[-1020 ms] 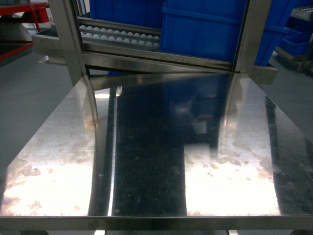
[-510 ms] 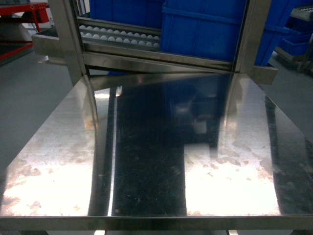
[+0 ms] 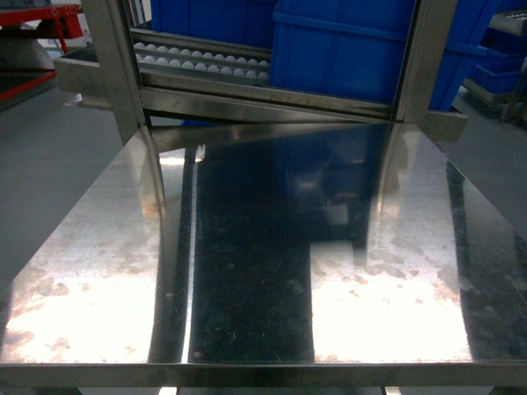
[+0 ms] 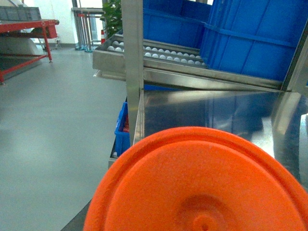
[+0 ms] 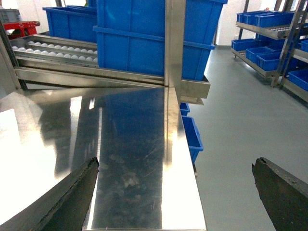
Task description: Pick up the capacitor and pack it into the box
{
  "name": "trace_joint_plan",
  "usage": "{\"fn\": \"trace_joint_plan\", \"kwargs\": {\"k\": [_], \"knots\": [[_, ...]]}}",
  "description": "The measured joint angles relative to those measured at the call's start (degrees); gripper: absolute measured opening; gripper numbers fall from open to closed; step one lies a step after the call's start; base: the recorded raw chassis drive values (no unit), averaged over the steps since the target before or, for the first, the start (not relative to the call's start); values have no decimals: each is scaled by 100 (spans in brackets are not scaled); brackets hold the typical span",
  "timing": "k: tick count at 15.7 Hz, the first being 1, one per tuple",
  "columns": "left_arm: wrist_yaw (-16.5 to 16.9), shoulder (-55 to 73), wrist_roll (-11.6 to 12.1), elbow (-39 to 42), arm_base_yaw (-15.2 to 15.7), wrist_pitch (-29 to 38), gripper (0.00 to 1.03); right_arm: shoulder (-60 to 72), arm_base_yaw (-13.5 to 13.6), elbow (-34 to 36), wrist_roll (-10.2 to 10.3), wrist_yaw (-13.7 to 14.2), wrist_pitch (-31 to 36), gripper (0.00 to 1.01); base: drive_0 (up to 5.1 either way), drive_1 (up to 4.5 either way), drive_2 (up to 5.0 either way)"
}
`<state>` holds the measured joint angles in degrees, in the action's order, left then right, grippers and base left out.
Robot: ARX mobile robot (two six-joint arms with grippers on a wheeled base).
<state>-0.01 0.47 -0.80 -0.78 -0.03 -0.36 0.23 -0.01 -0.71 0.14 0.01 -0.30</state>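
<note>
Box out of sight, capacitor in left gripper

Neither shows on the steel table [image 3: 247, 271] or by the blue bins [image 3: 346, 49] behind it. Right gripper [image 5: 175, 192] stands wide; the left is closed on the capacitor, an orange disc [image 4: 202, 187].

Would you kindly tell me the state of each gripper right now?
Left gripper: closed on the capacitor, an orange disc that fills its wrist view.
Right gripper: open, fingers wide apart, holding nothing.

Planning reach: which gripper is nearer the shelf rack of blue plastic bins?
Right, probably. Right gripper hangs by the steel table's right edge, rack beyond; left wrist camera sits at its left edge.
</note>
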Motion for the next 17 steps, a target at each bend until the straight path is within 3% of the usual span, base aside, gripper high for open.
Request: {"fn": "trace_joint_plan", "kwargs": {"k": [17], "knots": [[2,0,2,0,0,-2,43,0,0,0,2,2,0,98,0,0,0]]}}
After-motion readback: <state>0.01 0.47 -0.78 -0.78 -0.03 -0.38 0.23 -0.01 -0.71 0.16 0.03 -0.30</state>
